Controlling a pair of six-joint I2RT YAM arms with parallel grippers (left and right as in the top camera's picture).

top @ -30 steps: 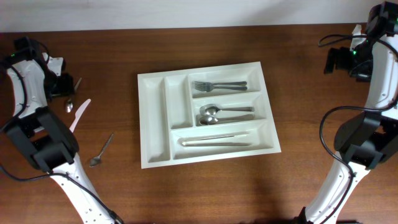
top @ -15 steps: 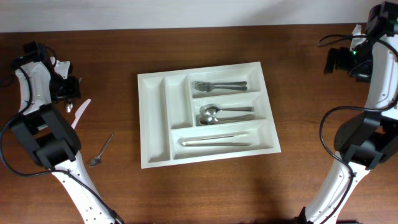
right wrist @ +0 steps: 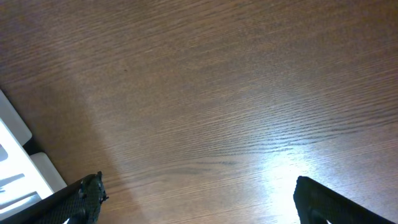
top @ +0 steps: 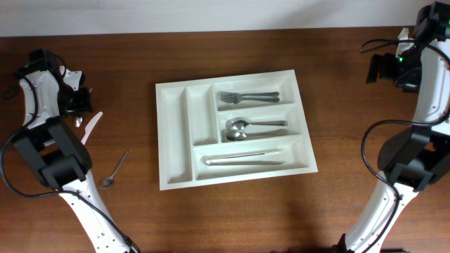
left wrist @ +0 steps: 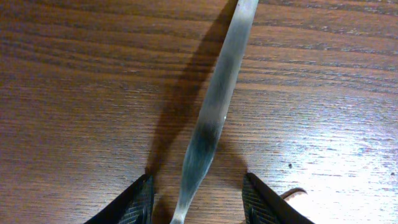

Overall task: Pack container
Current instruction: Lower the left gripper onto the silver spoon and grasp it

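The white container (top: 169,88) lies at the table's middle, with forks (top: 246,96), spoons (top: 253,128) and knives (top: 242,158) in its three long compartments; the two narrow ones hold nothing. Its corner shows in the right wrist view (right wrist: 18,149). My left gripper (top: 79,105) is at the far left, low over the table. In the left wrist view it (left wrist: 199,202) is open, with a metal cutlery handle (left wrist: 214,112) lying on the wood between its jaws. My right gripper (top: 383,68) is open and empty (right wrist: 199,205) above bare wood at the far right.
A spoon bowl (top: 77,121) and a white plastic knife (top: 90,126) lie just below my left gripper. Another small spoon (top: 114,171) lies further toward the front left. The wall edge runs along the table's back.
My left gripper has shifted a little to the right and settled over the cutlery at the far left. The right arm and the tray have not moved.
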